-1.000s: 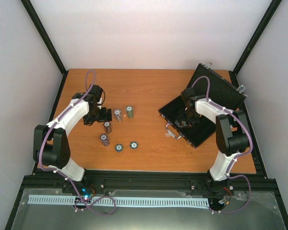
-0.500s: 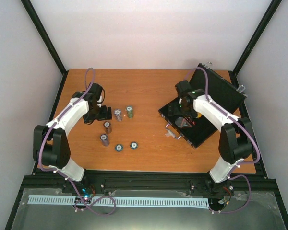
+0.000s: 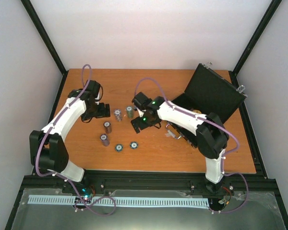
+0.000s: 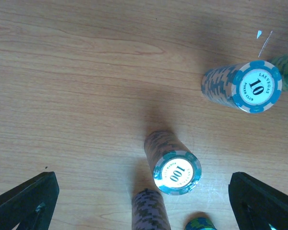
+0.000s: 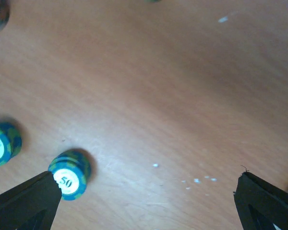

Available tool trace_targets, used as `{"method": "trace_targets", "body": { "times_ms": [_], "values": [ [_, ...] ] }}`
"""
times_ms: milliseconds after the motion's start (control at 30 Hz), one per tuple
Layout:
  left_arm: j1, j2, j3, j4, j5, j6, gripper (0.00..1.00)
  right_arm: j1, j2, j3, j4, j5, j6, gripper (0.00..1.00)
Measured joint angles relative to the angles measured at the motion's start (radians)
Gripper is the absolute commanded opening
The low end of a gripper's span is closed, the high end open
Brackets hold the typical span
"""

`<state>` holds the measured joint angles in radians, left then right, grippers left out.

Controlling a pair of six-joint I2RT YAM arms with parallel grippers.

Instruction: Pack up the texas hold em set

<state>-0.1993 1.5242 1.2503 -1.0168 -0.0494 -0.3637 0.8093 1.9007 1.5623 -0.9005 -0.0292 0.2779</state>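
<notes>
The black case (image 3: pixel 213 93) sits open at the far right of the table (image 3: pixel 153 155), lid tilted up; the chip stacks (image 3: pixel 117 115) stand well apart from it, left of centre; my right gripper (image 3: pixel 144 123) hangs between case and chips, jaws spread wide and empty, a 50 stack (image 5: pixel 67 178) beside one finger; my left gripper (image 3: pixel 104 111), likewise spread and empty, hovers just left of the stacks, above a 100 stack (image 4: pixel 176 171).
</notes>
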Motion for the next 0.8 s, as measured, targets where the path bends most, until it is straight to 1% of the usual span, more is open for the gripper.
{"method": "trace_targets", "body": {
  "times_ms": [100,233,500,800],
  "values": [
    [0.000,-0.019,0.006,-0.010,-0.010,-0.004,1.00,0.045,0.040,0.006,-0.004,-0.037,-0.021,1.00],
    [0.000,-0.043,0.006,-0.028,-0.015,-0.008,1.00,0.073,0.077,0.020,-0.015,-0.061,-0.050,1.00],
    [0.000,-0.086,0.000,-0.041,-0.028,-0.011,1.00,0.134,0.096,0.037,-0.030,-0.067,-0.073,1.00],
    [0.000,-0.113,-0.034,-0.047,-0.029,-0.019,1.00,0.200,0.141,0.037,-0.049,-0.082,-0.075,0.98]
  ]
}}
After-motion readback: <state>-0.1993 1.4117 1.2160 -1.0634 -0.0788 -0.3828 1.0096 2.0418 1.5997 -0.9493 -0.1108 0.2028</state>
